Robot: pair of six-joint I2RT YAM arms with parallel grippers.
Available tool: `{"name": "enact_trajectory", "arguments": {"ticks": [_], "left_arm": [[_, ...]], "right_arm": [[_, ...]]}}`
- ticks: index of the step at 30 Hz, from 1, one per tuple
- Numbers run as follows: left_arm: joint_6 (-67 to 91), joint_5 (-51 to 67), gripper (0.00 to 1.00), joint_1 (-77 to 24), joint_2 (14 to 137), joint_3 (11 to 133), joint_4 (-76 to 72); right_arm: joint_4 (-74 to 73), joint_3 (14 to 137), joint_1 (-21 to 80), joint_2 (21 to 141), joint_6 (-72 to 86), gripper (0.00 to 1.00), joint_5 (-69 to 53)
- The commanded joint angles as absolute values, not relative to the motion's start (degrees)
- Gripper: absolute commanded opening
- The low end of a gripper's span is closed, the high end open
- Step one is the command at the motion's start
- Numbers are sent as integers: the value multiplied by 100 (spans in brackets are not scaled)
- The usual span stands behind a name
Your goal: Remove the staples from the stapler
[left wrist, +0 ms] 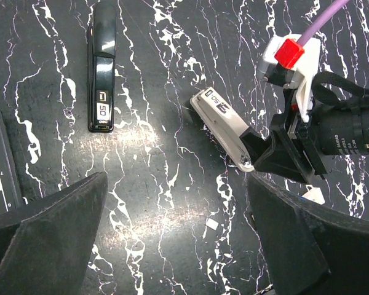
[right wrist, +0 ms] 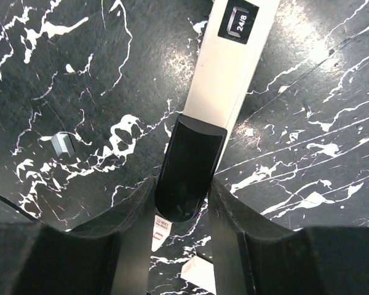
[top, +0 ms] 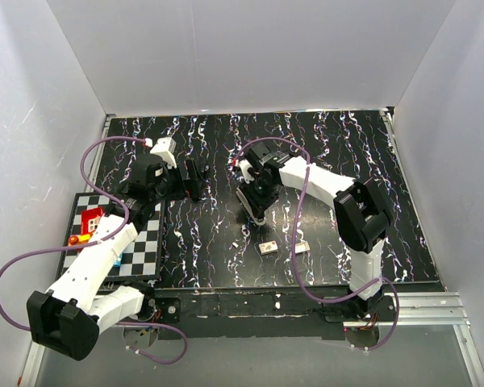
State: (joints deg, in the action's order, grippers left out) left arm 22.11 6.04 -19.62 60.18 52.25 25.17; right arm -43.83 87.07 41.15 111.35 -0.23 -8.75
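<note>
My right gripper [right wrist: 181, 192] is partly closed. Its two fingers [right wrist: 132, 239] pinch the black rear end of the stapler [right wrist: 235, 67], one on each side. The stapler's pale top runs straight away from that wrist camera over the marbled black table [top: 371, 161]. I can't tell from these views whether its far tip touches the surface or hangs just above it. My left gripper [left wrist: 177, 179] is spread wide with nothing between its fingers, hovering near the held stapler and pointed toward it. From the left wrist I also see a second stapler [left wrist: 102, 67], all black, lying flat on the table and well apart from the first. In the top view a pair of small blocks [top: 268, 247] sits close together on the table, between the right gripper and the arm bases. A checkered mat [top: 141, 250] lies along the left edge.
</note>
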Motion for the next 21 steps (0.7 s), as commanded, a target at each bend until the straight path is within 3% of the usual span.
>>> {"name": "enact_trajectory", "arguments": {"ticks": [1, 4, 8, 21], "left_arm": [[2171, 694, 98, -1969, 6003, 5300, 2408], [2171, 721, 98, -1969, 6055, 5317, 2408], [2171, 747, 98, -1969, 6073, 5326, 2408], [2162, 835, 98, -1969, 6056, 5317, 2399]], "right_arm": [[-4456, 8701, 4157, 10907, -448, 20, -827], [-4325, 8649, 4245, 10759, -448, 35, -677], [-4070, 8561, 4342, 10530, -439, 45, -388], [-4069, 9298, 4465, 11179, -457, 58, -79]]}}
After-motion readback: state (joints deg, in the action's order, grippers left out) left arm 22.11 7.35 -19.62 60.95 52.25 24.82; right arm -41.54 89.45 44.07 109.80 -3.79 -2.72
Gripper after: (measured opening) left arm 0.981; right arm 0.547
